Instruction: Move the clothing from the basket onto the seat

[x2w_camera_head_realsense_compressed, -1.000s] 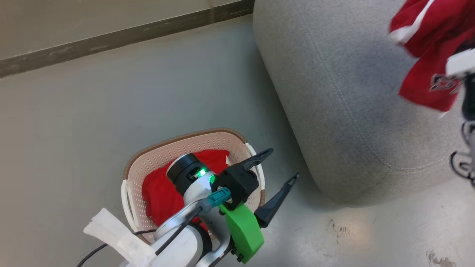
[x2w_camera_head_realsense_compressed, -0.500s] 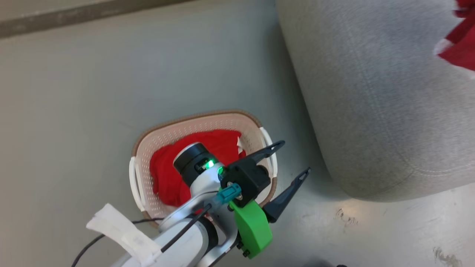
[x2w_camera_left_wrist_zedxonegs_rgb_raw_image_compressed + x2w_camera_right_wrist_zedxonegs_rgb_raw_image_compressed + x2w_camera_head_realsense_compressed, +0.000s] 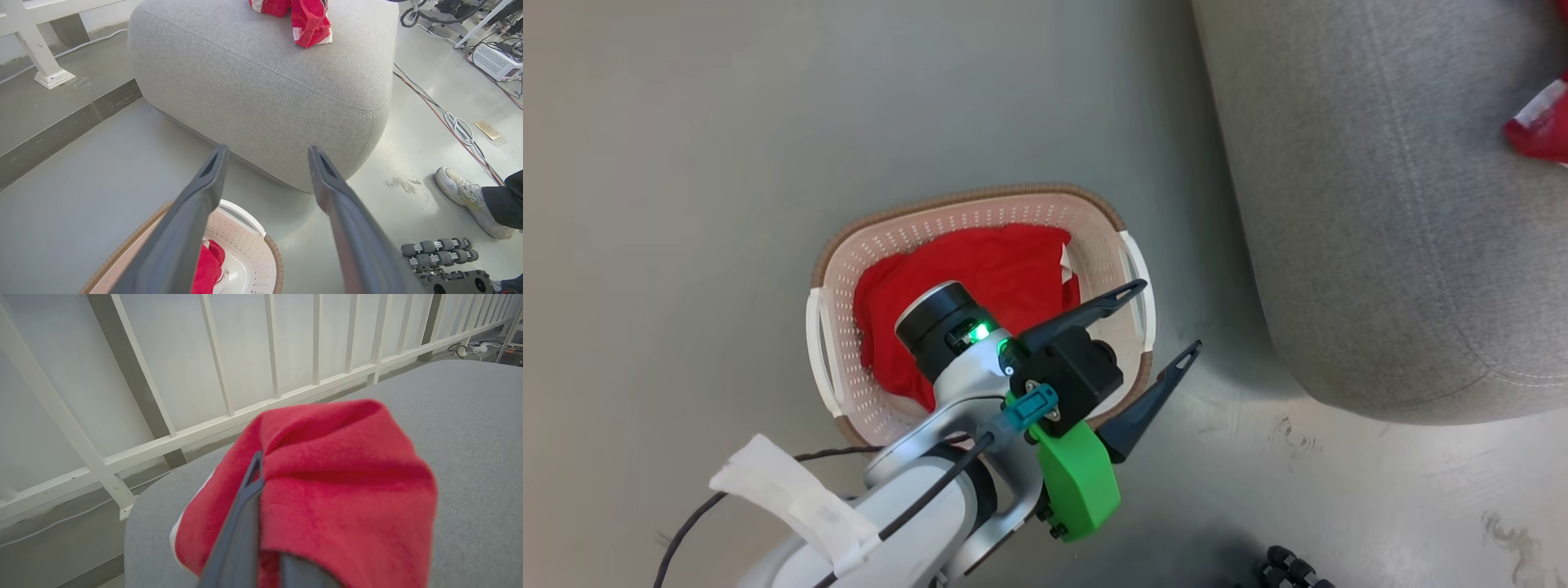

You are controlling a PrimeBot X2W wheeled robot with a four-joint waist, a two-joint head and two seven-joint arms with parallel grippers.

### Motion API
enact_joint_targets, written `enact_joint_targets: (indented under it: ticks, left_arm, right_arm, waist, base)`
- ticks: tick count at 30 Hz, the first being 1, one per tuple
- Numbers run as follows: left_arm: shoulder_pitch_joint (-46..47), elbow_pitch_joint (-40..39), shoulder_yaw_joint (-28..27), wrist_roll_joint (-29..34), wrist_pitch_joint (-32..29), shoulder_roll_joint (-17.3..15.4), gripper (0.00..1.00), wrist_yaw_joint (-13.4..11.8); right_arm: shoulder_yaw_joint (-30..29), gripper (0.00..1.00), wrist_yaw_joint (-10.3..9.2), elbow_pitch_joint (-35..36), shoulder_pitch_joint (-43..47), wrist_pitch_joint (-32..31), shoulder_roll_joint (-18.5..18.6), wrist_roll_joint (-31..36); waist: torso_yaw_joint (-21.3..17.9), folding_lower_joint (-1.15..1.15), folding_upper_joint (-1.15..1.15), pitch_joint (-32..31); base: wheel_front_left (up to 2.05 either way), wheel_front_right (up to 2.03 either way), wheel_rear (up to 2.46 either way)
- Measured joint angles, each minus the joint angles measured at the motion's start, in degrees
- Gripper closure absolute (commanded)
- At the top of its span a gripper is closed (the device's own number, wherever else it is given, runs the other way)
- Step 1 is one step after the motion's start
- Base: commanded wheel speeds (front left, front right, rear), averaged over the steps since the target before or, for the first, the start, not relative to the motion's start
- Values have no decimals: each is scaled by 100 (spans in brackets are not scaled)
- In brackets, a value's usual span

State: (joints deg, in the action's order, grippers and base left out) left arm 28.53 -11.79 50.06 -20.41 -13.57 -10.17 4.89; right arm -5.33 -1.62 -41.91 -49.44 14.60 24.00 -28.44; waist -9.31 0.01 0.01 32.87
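Down in the basket (image 3: pixel 890 237), you have one red garment (image 3: pixel 980 278) lying bunched. Your left gripper (image 3: pixel 1165 318) hovers at the basket's rim on the side toward the seat (image 3: pixel 1380 204), fingers spread wide and empty. Your right gripper (image 3: pixel 261 473) is clamped on a second red piece (image 3: pixel 347 490) over the seat's grey top.

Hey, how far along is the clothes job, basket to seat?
Roughly halfway. Done: the first red piece lies on top of the seat. In hand: the right claw is shut on that piece, not yet released. Left: a second red piece lies in the basket, with the left claw open over its rim, holding nothing.
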Motion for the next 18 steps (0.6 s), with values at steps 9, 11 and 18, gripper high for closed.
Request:
enact_joint_targets:
  ticks: [9, 11, 18]
  left_arm:
    - [93, 160, -12, 0, 73, -18, 0, 22]
    - [94, 219, -19, -1, 118, -26, 0, 48]
    - [94, 391, -25, -60, 270, -41, 0, 66]
  right_arm:
    - [11, 100, 2, -622, 8, 0, -178, -77]
    - [15, 68, 10, -737, 5, 0, -179, -79]
    - [174, 0, 168, -1090, -4, -24, -243, -78]
  waist:
    - [11, 0, 0, 136]
    - [6, 0, 0, 113]
    - [-13, -1, 0, -82]
  base:
    - [0, 0, 0]
    - [0, 0, 0]
    - [0, 0, 0]
